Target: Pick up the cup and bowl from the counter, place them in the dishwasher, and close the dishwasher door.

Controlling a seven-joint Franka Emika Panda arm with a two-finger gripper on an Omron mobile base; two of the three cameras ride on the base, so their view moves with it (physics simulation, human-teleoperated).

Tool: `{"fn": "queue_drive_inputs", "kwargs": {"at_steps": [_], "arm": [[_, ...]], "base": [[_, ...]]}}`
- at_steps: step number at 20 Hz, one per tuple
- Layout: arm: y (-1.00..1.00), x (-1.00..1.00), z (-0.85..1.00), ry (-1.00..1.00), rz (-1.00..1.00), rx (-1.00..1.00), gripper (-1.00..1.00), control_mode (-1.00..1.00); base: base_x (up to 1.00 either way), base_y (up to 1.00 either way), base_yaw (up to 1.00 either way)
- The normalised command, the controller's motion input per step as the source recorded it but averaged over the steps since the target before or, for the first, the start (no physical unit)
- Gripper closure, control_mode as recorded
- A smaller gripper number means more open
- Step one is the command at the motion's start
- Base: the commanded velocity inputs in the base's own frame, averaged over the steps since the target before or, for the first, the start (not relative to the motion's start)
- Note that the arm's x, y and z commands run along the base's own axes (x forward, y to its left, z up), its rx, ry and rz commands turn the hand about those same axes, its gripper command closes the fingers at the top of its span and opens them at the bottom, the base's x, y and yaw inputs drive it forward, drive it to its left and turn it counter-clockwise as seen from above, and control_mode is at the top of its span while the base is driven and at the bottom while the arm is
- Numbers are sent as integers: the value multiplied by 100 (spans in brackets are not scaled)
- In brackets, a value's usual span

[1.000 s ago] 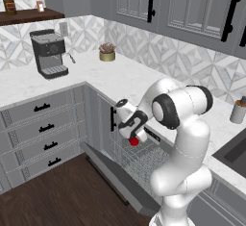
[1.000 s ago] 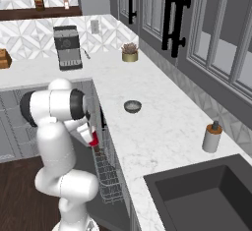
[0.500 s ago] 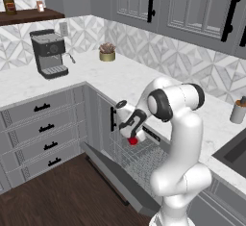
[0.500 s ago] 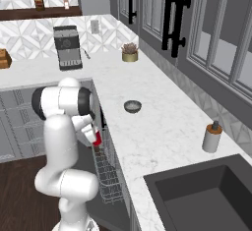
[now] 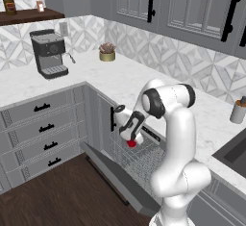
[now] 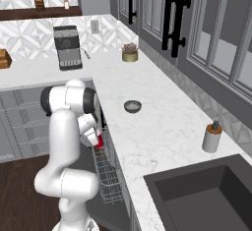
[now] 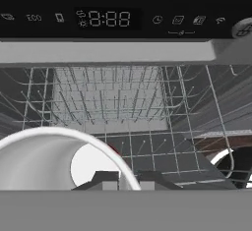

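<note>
The two-finger gripper (image 5: 130, 141) is clamped on the rim of the small red plastic cup (image 5: 131, 144) over the dishwasher's grey wire rack (image 5: 139, 158). The hand view adds the black control strip (image 7: 118, 18); the right base view shows the grey metal bowl (image 6: 132, 106) on the white marble counter (image 6: 157, 136).

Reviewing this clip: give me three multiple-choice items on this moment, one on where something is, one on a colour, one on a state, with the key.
1. Where is the bowl?
A. on the counter
B. in the dishwasher rack
C. in the sink

2. What colour is the outside of the cup?
A. blue
B. red
C. green

3. How is the dishwasher door?
A. shut
B. dropped open
C. taken off

Key: 1 A, the bowl sits on the white counter in the right base view. 2 B, red shows at the tool over the rack. 3 B, the panel lies lowered in front of the dishwasher.
</note>
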Motion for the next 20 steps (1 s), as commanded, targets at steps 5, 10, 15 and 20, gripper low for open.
{"fn": "queue_drive_inputs", "kwargs": {"at_steps": [5,10,15,20], "arm": [[0,17,-31,0,0,0,100,-100],[10,1,-36,-2,0,-8,100,-100],[1,5,-20,0,0,-7,100,-100],[0,23,-5,0,0,0,100,-100]], "base": [[0,0,0],[0,0,0],[0,0,0],[0,0,0]]}}
